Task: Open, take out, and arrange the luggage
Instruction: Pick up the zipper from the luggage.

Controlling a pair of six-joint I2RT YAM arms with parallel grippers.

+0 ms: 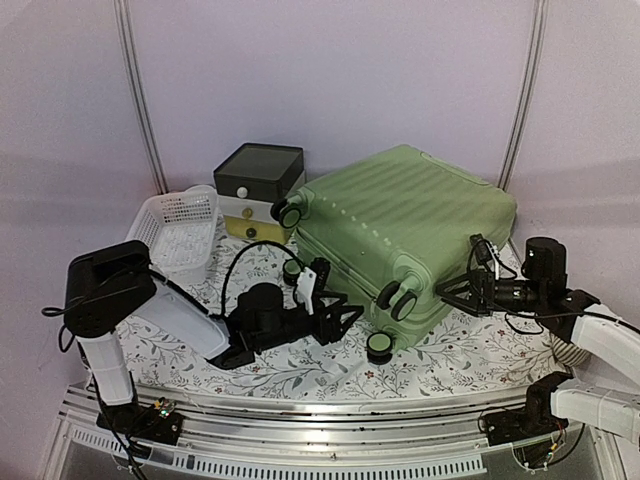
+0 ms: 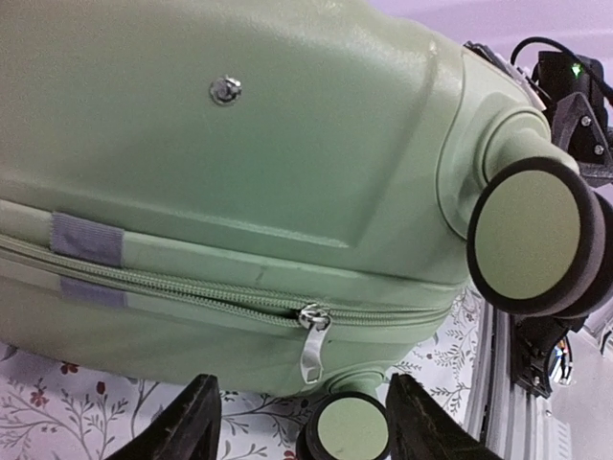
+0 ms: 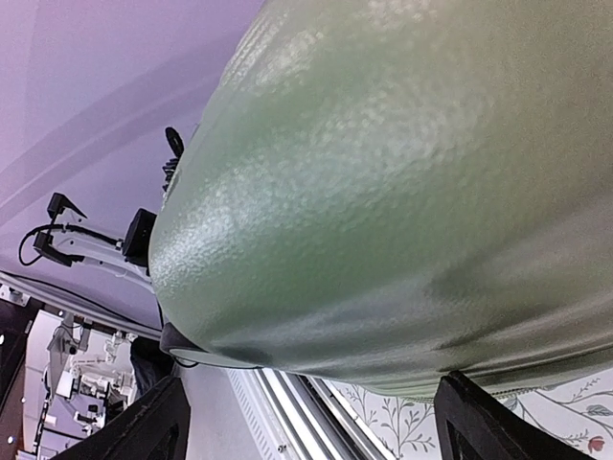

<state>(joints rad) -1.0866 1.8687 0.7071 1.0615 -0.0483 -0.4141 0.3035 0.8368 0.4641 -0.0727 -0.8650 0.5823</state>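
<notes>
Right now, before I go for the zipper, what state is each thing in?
luggage: lying flat, zipped shut along the visible side.
zipper pull: hanging down, ungrasped.
left gripper: open, lined up on the zipper pull.
right gripper: open, at the luggage's corner.
drawer box: upright, drawer pushed in.
basket: upright.

The luggage (image 1: 400, 225) is laid on the table (image 1: 300, 370). The drawer box (image 1: 258, 190) is set at its rear left corner, the basket (image 1: 180, 228) further left. The left gripper (image 1: 340, 315) is stationed before it, the right gripper (image 1: 458, 290) at its right.
</notes>
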